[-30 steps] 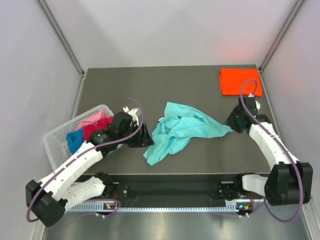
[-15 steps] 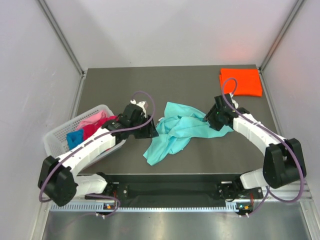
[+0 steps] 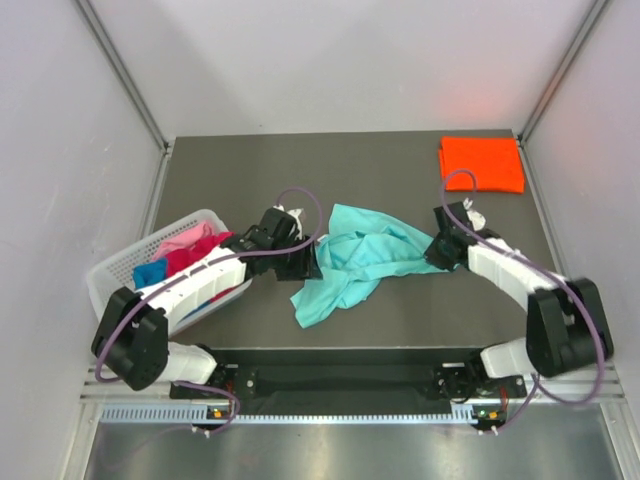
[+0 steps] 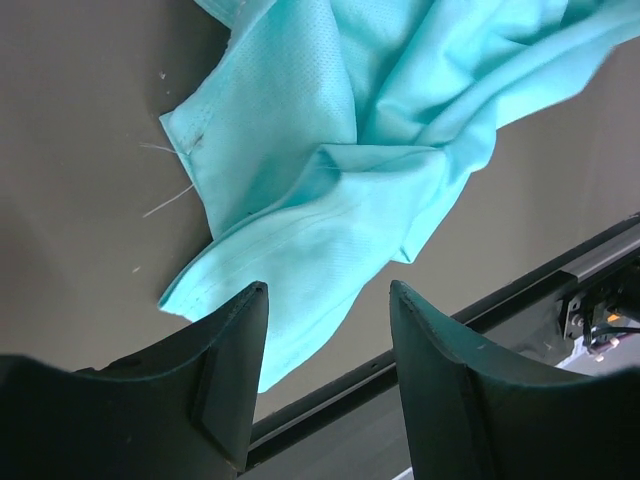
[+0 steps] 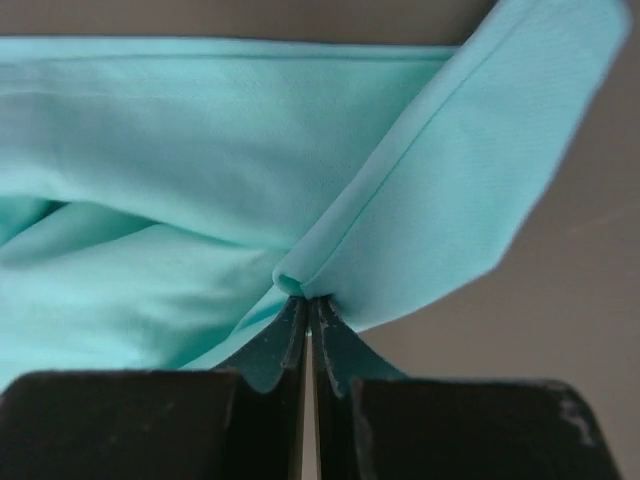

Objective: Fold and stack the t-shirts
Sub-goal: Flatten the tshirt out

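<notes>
**Teal shirt pinched on the right, left side not grabbed yet**

Top view: the teal t-shirt [image 3: 365,262] is seen crumpled mid-table [image 3: 300,170], nearer the front edge, its long axis running left-right between both hands. The right hand [image 3: 440,250] is at its right end and the left hand [image 3: 300,264] at its left edge. An orange t-shirt [image 3: 482,164] is laid folded in the far right corner. The other t-shirts [image 3: 185,250] are piled in the basket [image 3: 105,280] by the left edge.

Left wrist: the hand is partly open with nothing grasped. A hemmed corner is found just ahead, so only a short reach is probably needed.

Right wrist: the hand is clenched on a folded hem.

No labels or writing can be made out.
</notes>
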Motion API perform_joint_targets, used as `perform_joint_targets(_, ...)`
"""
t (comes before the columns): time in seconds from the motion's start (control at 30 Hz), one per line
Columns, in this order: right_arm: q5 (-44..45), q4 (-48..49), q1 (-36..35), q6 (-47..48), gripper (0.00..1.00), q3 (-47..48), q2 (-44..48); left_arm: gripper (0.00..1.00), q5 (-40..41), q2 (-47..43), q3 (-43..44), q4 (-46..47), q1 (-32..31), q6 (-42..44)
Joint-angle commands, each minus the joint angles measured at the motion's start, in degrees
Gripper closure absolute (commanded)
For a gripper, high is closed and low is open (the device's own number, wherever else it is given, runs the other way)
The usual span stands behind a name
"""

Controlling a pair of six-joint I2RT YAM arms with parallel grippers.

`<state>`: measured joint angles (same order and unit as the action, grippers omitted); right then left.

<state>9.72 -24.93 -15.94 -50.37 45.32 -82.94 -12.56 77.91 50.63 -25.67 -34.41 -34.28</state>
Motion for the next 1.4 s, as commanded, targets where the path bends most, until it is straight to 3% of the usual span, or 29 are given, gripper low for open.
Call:
perform_joint_targets(0.0,7.94,-0.82,0.47,6.24,1.0,-0.66,10.85,0.44,3.05,-1.35,2.02,-1.3,0.31,0.98)
perform_joint_targets(0.13,11.2,-2.49,0.74,7.92,1.0,-4.62,19.19,0.44,4.91,-4.51,-1.23,-2.72,0.31,-0.08)
perform_joint_targets(0.4,6.72,-1.79,0.74,4.14,0.92,-14.11,21.5,0.44,1.84,-8.21,-8.79,0.26,0.31,-0.7)
perform_joint_targets(0.5,7.68,-2.58,0.74,4.14,0.87,-13.68,21.68,0.41,-1.76,-8.21,-10.03,3.78,0.31,-0.08)
perform_joint_targets(0.67,7.87,-5.83,0.83,5.01,0.74,-11.14,22.99,0.39,1.13,-5.23,-9.85,3.08,0.31,-1.4)
perform_joint_targets(0.93,4.09,-7.5,0.83,5.64,0.57,-7.53,25.19,0.41,-1.49,0.13,-10.73,11.77,0.31,-2.81)
perform_joint_targets(1.03,4.08,-7.33,0.91,4.32,0.55,-7.09,23.88,0.48,-3.0,1.02,-10.03,12.66,0.31,-2.81)
perform_joint_targets(1.17,5.4,-8.2,1.88,3.09,0.54,-5.68,21.24,0.95,-1.87,-0.91,-8.19,8.64,0.31,-2.46)
perform_joint_targets(1.2,5.66,-8.47,2.14,3.0,0.53,-5.51,20.89,1.0,-1.16,-2.66,-7.57,7.23,0.31,-2.37)
perform_joint_targets(1.37,8.3,-9.52,4.16,2.99,0.53,-5.59,23.08,1.0,3.67,-10.48,-5.28,0.36,0.22,-1.93)
